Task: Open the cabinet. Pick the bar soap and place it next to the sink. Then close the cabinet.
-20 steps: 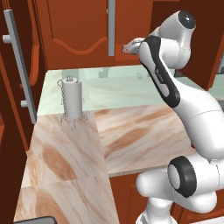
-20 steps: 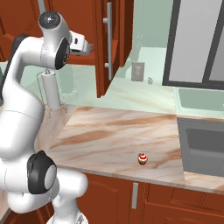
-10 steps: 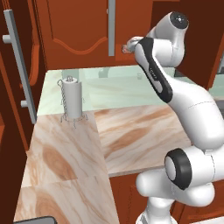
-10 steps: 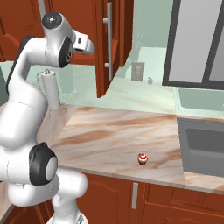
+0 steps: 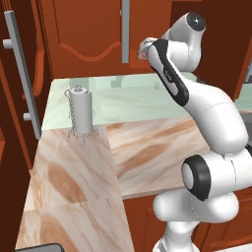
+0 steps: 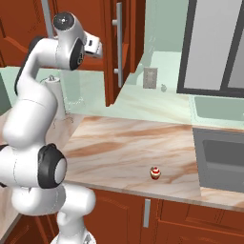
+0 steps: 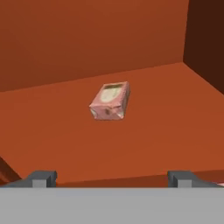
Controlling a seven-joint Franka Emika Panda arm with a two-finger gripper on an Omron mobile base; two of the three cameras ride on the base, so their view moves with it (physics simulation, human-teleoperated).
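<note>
Bar soap (image 7: 110,102) sits on the cabinet (image 7: 65,39) shelf, near the back wall — gripper (image 7: 111,178) spread wide, grasping nothing, hovering just short of the soap.

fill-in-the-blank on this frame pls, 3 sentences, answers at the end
1. The bar soap lies on the cabinet shelf, ahead of the gripper, whose jaws are ____.
2. The small red-and-white cupcake sits on the ____.
3. The paper-towel holder stands ____.

Answers: open; counter; upright
</note>
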